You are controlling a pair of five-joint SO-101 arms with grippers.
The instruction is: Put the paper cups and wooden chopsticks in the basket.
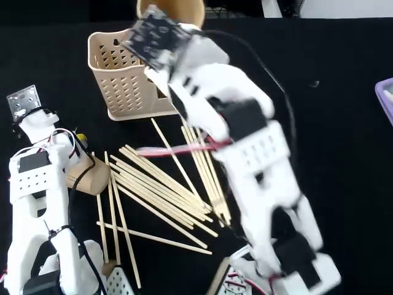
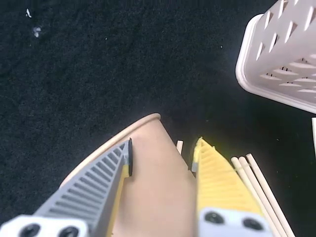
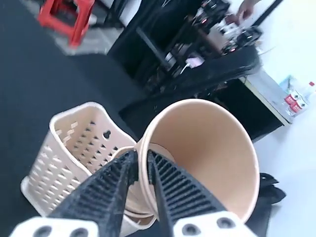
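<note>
Right tool (image 3: pixel 142 159) pinched the paper cup (image 3: pixel 207 148) by its rim, above the basket (image 3: pixel 64 148); left tool (image 2: pixel 165 146) part open and empty over a second paper cup (image 2: pixel 153 190), lying sideways.

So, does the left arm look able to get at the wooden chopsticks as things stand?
Probably yes. The chopsticks lie close beside the left pincer with nothing between, and it is part open over a paper cup lying on its side, so it has a free grip.
</note>
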